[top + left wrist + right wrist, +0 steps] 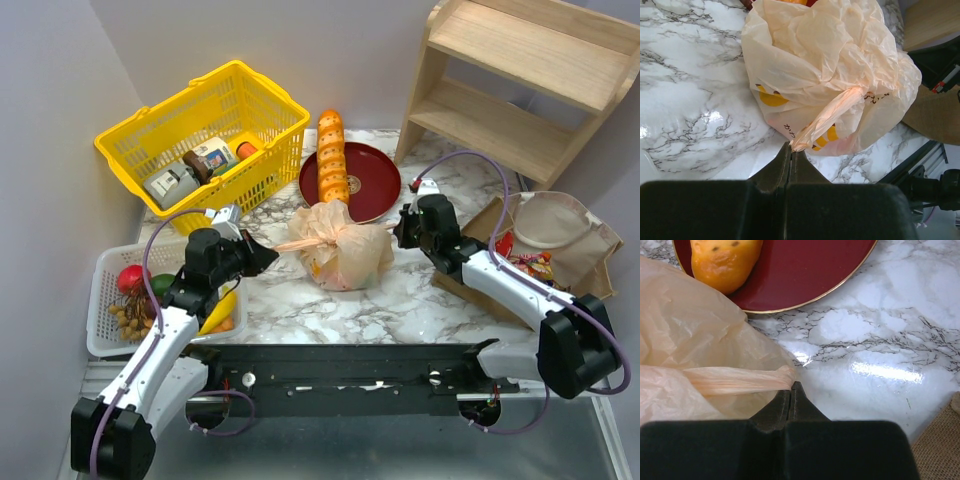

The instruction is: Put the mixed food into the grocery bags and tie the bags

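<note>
Plastic bag (340,252) sits bulging at the middle of the worktop (420,295), close against the near rim of the red plate (375,185) at its 12 o'clock. The loaf (332,160) lies along that plate, its near end just above the bag's crumpled top. Bare marble shows from 4 to 8 o'clock of the bag, up to the arms' base rail, and in a narrower strip at 3 o'clock before the paper bag (590,248) at the right edge. Red and orange packets (528,265) show at the paper bag's mouth.

At 8 o'clock the white tray (103,300) holds a banana (222,310) and small fruit (130,278). The yellow basket (200,125) stands at 11 o'clock and the shelf (520,80) at 1 o'clock, both well apart from the bag.

The left hand (791,150) is pinched fully closed on the tip of one twisted ear (835,112), drawn out to 9 o'clock. The right hand (792,389) is likewise closed tight on the other ear, drawn out to 3 o'clock.
</note>
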Controlling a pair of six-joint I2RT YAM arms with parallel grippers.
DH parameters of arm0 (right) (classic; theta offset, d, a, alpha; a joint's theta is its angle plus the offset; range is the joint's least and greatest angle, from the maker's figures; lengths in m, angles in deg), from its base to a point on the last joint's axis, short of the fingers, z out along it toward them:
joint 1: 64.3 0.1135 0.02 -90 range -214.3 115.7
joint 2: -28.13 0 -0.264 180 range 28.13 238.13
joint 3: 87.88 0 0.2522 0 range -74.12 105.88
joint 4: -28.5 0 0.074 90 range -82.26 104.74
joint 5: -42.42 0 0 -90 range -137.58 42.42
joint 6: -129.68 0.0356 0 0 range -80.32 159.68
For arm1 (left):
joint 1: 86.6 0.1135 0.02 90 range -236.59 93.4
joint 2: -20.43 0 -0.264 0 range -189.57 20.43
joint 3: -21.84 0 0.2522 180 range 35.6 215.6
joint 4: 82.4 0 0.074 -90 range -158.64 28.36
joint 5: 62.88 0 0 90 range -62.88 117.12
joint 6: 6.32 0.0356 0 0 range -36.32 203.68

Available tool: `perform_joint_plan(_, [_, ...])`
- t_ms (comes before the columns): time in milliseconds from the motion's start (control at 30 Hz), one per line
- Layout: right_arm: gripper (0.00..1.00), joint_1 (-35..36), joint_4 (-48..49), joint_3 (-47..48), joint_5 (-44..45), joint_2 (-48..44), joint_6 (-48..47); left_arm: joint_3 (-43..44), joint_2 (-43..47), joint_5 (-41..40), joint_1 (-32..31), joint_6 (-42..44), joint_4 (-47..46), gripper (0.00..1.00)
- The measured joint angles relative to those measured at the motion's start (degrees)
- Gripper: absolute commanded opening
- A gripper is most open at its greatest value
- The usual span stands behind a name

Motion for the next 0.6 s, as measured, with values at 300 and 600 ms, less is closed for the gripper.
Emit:
perform_joint_plan(300, [0.01, -2.6, -0.3, -0.4, -6.5, -2.0, 0.4, -0.8, 1.3, 5.8, 2.1, -0.7, -0.5, 0.0])
perform_joint_plan(600, [0.49, -6.4, -6.4, 3.7, -9.0, -3.9, -1.5, 7.5, -4.1, 11.0, 4.3, 9.5, 5.2, 0.8])
